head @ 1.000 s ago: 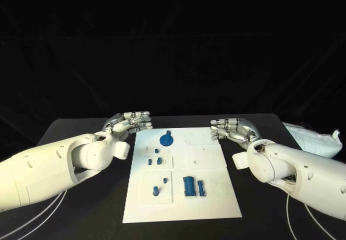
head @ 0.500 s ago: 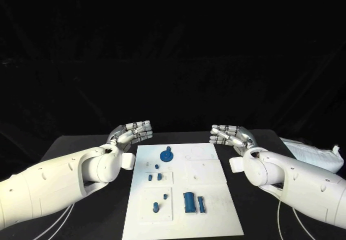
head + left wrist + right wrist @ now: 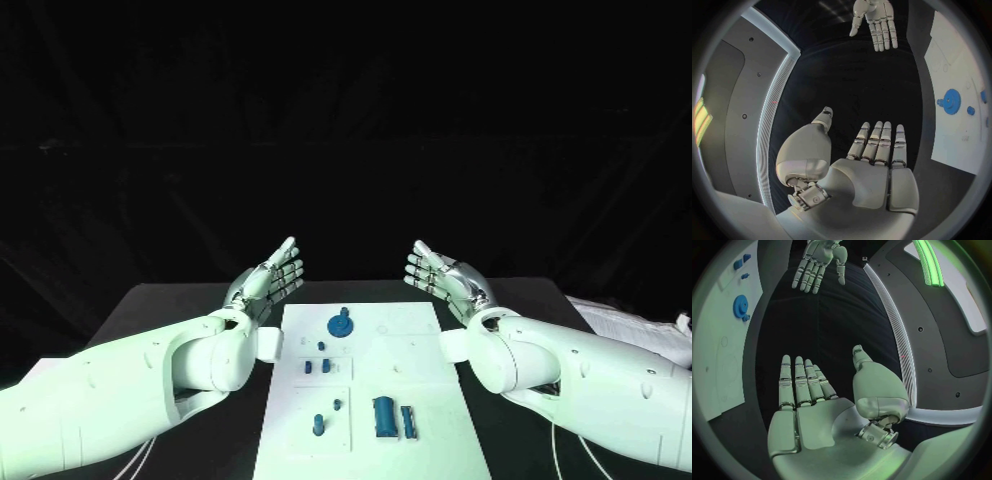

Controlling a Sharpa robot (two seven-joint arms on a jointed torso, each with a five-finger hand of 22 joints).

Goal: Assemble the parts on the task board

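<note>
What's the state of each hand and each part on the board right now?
left hand: open, fingers straight, raised, holding nothing.
right hand: open, fingers straight, raised, holding nothing.
task board: flat on the table, untouched.
blue gear: lying on the board's far end, free.
large blue block: on the board's near part, free.
slim blue piece: beside the block, free.
small blue pegs: on the board's middle left, free.
</note>
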